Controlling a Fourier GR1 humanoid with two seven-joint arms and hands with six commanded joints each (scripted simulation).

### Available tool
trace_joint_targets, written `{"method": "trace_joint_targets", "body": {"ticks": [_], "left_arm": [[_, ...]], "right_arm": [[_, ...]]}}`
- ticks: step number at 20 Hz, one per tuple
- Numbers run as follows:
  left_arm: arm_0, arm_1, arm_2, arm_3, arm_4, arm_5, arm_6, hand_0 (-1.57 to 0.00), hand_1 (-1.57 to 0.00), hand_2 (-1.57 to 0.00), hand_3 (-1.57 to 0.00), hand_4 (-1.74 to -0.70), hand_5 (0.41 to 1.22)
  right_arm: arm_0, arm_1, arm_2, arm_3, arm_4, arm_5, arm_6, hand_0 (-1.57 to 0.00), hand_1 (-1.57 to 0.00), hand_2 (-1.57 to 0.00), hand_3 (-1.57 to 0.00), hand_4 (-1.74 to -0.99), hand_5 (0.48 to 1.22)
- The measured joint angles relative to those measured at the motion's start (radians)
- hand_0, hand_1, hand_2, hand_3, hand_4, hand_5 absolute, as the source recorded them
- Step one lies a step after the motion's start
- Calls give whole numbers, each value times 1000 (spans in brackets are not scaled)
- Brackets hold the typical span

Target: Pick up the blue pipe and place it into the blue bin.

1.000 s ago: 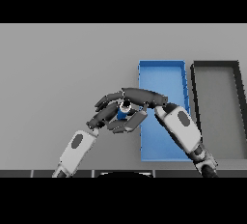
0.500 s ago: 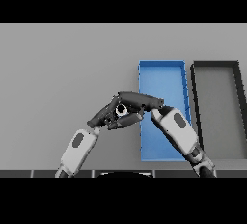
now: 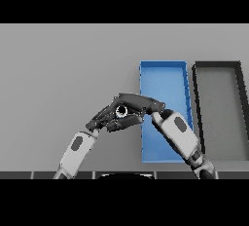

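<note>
Both dark hands met just left of the blue bin [image 3: 165,74]. The right hand [image 3: 138,103] and left hand [image 3: 104,118] had their fingers curled together around a small object, likely the blue pipe [image 3: 122,112], barely visible between them.

No text, label, brand, number or sign can be read anywhere. The blue bin [image 3: 163,74], the dark bin [image 3: 218,69] and the table [image 3: 63,64] appear plain, though any fine marking may be too small to tell.
</note>
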Motion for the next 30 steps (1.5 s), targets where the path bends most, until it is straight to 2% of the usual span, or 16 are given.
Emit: {"method": "trace_joint_targets", "body": {"ticks": [2, 3, 4, 5, 7, 8, 10, 12, 14, 15, 17, 19, 21, 25, 27, 30], "left_arm": [[-14, 20, 10, 4, -3, -58, -4, -598, -549, -529, -477, -1206, 1221], [-21, 14, 8, 4, -16, -72, 11, -478, -439, -423, -381, -1136, 1132], [-26, 20, 10, 12, -39, -77, 0, -383, -351, -338, -305, -1085, 1029], [-26, 16, 13, 11, -41, -78, 26, -306, -281, -270, -244, -1047, 938], [-11, 10, 14, -1, -37, -58, 76, -195, -179, -173, -156, -996, 770], [-6, 7, 11, 5, -30, -60, 68, -156, -143, -138, -124, -980, 704], [5, 6, 17, -7, -6, -59, 101, -100, -91, -88, -79, -969, 603], [6, 7, 18, -5, -7, -48, 111, -63, -58, -56, -50, -955, 538], [14, 22, 17, -5, -17, -40, 104, -40, -37, -35, -32, -938, 495], [3, 19, 21, 2, -15, -39, 129, -32, -29, -28, -25, -928, 484], [1, 17, 11, 4, -24, -35, 130, -20, -18, -18, -16, -916, 474], [-5, 17, 12, 10, -22, -33, 145, -12, -11, -11, -10, -909, 464], [-4, 18, 6, 11, -21, -41, 153, -8, -7, -7, -6, -907, 450], [4, 25, 12, 20, -17, -47, 160, -3, -2, -2, -2, -905, 435], [2, 21, 8, 9, -19, -43, 175, -1, -1, -1, -1, -902, 432], [10, 25, 2, -8, -24, -44, 194, 0, 0, 0, 0, -890, 425]], "right_arm": [[11, 8, 2, -24, 3, 0, 32, -1565, -1565, -1565, -1559, -1738, 1211], [-3, 17, -6, -25, -1, -3, 73, -1566, -1566, -1566, -1562, -1738, 1213], [-2, 25, -10, -24, 4, 5, 94, -1567, -1567, -1567, -1563, -1739, 1214], [-3, 42, -10, -22, 25, 4, 104, -1568, -1568, -1568, -1565, -1739, 1216], [13, 54, -25, -17, 52, 24, 75, -1569, -1569, -1569, -1567, -1740, 1218], [14, 69, -26, -23, 63, 23, 104, -1569, -1569, -1569, -1568, -1740, 1218], [23, 81, -44, -30, 70, 39, 92, -1570, -1570, -1570, -1569, -1740, 1219], [33, 107, -52, -32, 61, 43, 122, -1570, -1570, -1570, -1570, -1741, 1220], [41, 122, -74, -29, 52, 50, 125, -1571, -1571, -1571, -1570, -1741, 1220], [48, 131, -85, -38, 4, 54, 122, -1571, -1571, -1571, -1570, -1741, 1220], [10, 148, -115, -42, -78, 34, 226, -1571, -1571, -1571, -1571, -1741, 1221], [-46, 152, -164, -52, -186, -13, 304, -1571, -1571, -1571, -1571, -1741, 1221], [-143, 129, -216, -46, -282, -79, 337, -1571, -1571, -1571, -1571, -1741, 1221], [-357, 63, -325, 56, -425, -124, 316, -1571, -1571, -1571, -1571, -1741, 1221], [-419, 31, -380, 96, -375, -175, 267, -1571, -1571, -1571, -1571, -1741, 1221], [-509, -43, -458, 209, -292, -213, 243, -1571, -1571, -1571, -1571, -1741, 1221]]}}
